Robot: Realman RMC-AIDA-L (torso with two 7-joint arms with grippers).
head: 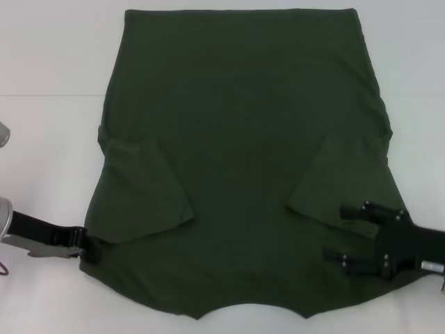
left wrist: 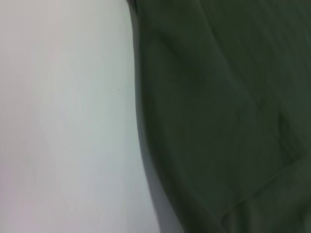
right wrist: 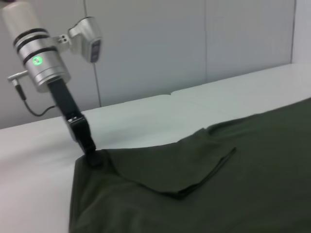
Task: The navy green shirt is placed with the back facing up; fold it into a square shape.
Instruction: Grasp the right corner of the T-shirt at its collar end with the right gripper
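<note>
The navy green shirt lies spread across the white table, filling most of the middle of the head view. Its plain back faces up, the hem runs along the top of the frame and the curved neckline sits at the bottom centre. Both short sleeves are already turned inward onto the body: the left sleeve forms a flap at the lower left of the frame, and the right sleeve makes a matching flap at the lower right.

The left gripper is at the lower left, low against the table, touching the shirt's edge by the shoulder, just below the folded sleeve. In the right wrist view this same gripper shows in the left half of the frame, its black tip pressed into the corner of the cloth, where the fabric bunches a little around it. Whether its fingers have closed on the fabric I cannot tell from here.

The right gripper is at the lower right of the head view, over the shirt near the other shoulder. Its two black fingers point toward the middle of the shirt and stand apart, with green cloth visible between them and nothing clamped.

The left wrist view shows only the shirt's edge running down the frame against bare table.
</note>
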